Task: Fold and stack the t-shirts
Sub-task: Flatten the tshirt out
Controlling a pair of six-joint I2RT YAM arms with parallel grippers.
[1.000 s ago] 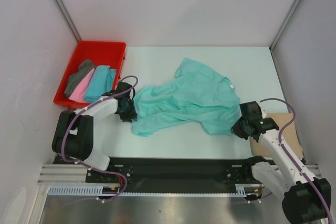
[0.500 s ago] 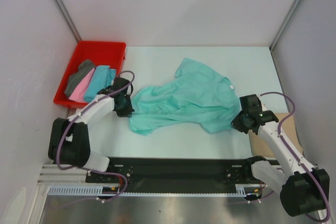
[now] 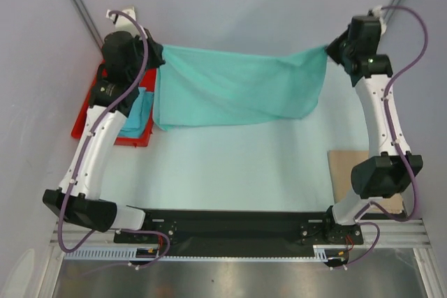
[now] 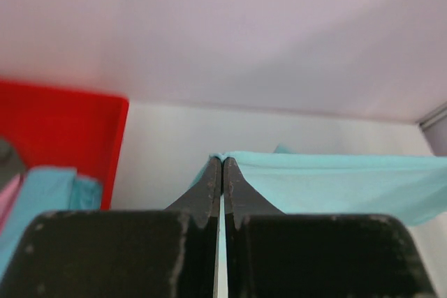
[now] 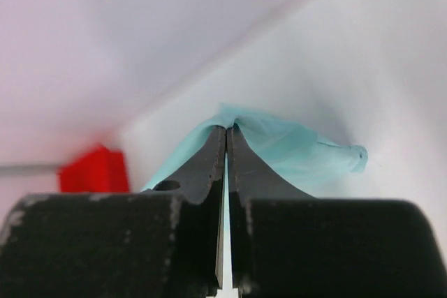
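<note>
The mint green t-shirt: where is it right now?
In the top view the mint green t-shirt hangs stretched over the far half of the table, top corners held by the left hand and right hand, beside the red tray.

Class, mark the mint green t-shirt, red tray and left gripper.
mint green t-shirt (image 3: 237,92), top view, middle of the cloth
red tray (image 4: 63,127), left wrist view, far wall
left gripper (image 4: 222,164), left wrist view, fingertips
</note>
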